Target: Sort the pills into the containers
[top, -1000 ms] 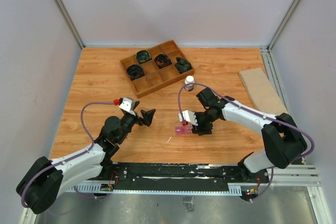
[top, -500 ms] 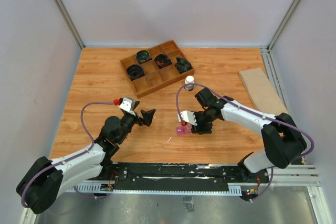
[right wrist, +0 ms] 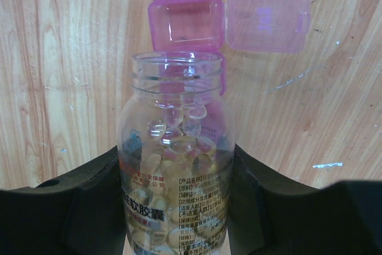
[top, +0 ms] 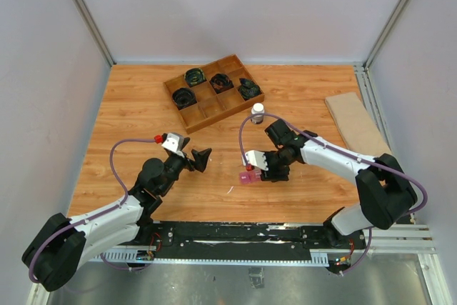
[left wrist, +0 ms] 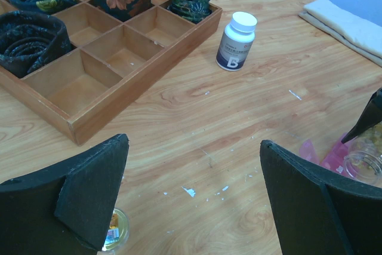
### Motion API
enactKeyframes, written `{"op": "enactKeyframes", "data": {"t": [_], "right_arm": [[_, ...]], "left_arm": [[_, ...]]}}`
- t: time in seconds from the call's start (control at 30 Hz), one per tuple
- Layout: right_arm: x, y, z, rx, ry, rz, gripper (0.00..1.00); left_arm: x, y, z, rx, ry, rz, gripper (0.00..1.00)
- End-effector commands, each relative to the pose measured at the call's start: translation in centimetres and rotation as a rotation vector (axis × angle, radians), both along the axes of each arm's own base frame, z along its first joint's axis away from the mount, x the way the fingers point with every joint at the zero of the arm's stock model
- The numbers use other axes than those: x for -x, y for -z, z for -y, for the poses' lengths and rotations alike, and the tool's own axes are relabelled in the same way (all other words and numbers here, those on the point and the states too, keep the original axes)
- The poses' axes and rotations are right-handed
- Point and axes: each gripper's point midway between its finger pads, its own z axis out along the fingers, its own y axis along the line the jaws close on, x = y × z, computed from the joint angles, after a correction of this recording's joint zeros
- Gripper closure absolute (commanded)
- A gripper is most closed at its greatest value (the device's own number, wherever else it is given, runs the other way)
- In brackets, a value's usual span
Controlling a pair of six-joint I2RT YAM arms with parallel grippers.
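Observation:
My right gripper (right wrist: pixel 176 171) is shut on a clear glass jar (right wrist: pixel 175 165) full of tan-yellowish pills (right wrist: pixel 179 147). The jar's open mouth points at the pink containers (right wrist: pixel 186 23), a translucent strip lying on the wood just beyond it. One compartment shows its lid (right wrist: pixel 267 21) flipped open to the right, and I see no pill inside it. From above, the right gripper (top: pixel 265 167) sits beside the containers (top: pixel 246 177). My left gripper (top: pixel 198 156) stands open to the left of them, nothing between its fingers (left wrist: pixel 89 195).
A brown wooden divided tray (top: pixel 201 121) with black coiled items stands at the back. A white-capped bottle (top: pixel 258 113) stands between the tray and my right arm. A tan folded pad (top: pixel 355 123) lies at the right. A small gold lid (left wrist: pixel 113 229) rests under my left gripper.
The right gripper with the jar has edged slightly left toward the containers. The left arm has not moved.

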Motion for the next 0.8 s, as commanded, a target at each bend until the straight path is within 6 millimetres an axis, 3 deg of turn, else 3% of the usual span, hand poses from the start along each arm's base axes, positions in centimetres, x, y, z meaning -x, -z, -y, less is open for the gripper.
{"op": "enactKeyframes", "data": {"t": [0.0,0.77], "right_arm": [[-0.32,-1.42,-0.74,0.004,-0.007,0.038,0.99],[-0.79,-1.35,-0.62,0.046,0.009,0.065,0.99]], "left_arm": [[-0.1,-1.07,0.01,0.015,-0.006,0.042,0.05],[-0.09,-1.1,0.02,0.016,-0.005,0.043,0.05]]}}
